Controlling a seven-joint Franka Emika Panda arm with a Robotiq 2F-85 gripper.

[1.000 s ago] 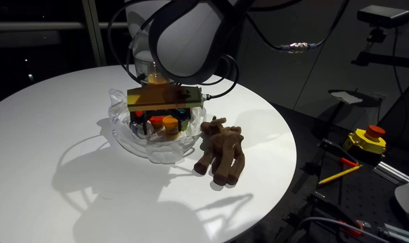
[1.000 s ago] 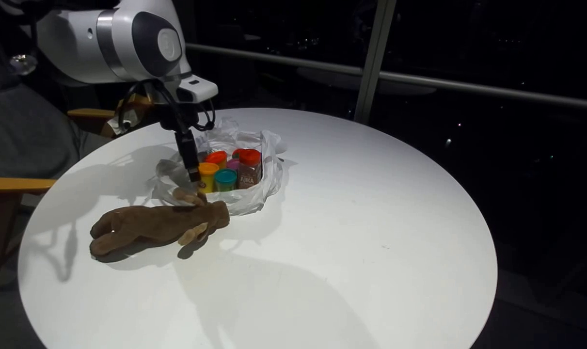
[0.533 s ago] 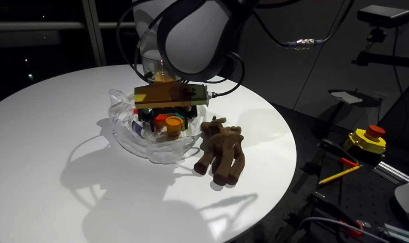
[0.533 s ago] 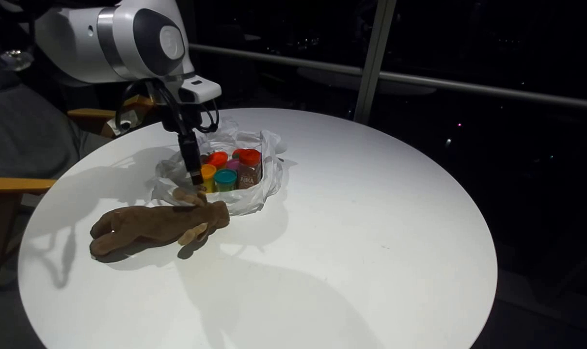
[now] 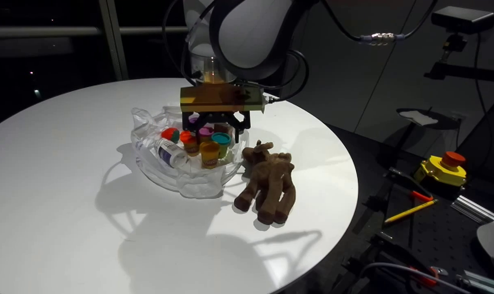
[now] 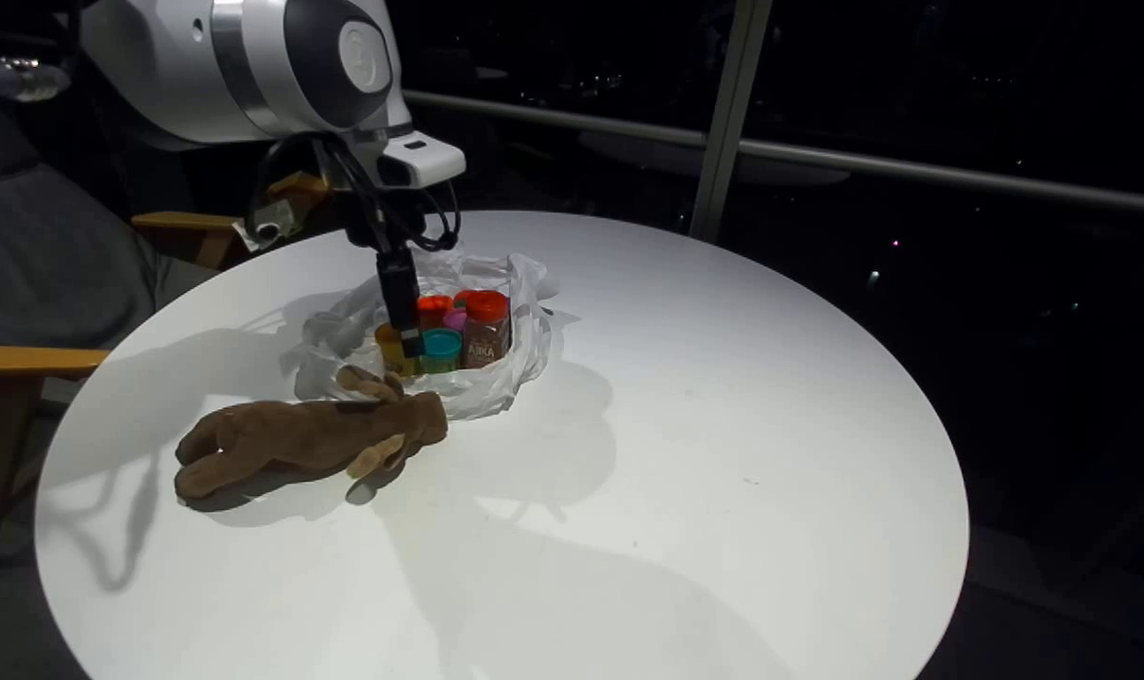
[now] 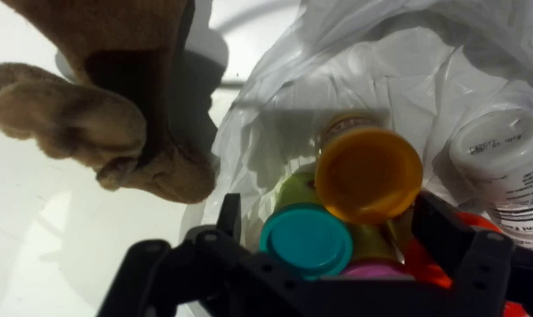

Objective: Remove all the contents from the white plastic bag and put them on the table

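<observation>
Pincer (image 5: pixel 217 140), spread wide w/ nothing held, has shifted sideways toward teal-lidded tub (image 7: pixel 306 239), still in bag (image 5: pixel 200 184); prob. lining up next pick for desk (image 5: pixel 47 183).

A yellow pencil (image 5: pixel 411 211) lies on a dark, hole-dotted board (image 5: pixel 432 234).

both exterior views slant down across the table (image 6: pixel 770 453) from different sides, sharing bag (image 5: pixel 200 185) and plush toy (image 6: pixel 307 436); wrist view peers into the bag from close above
</observation>
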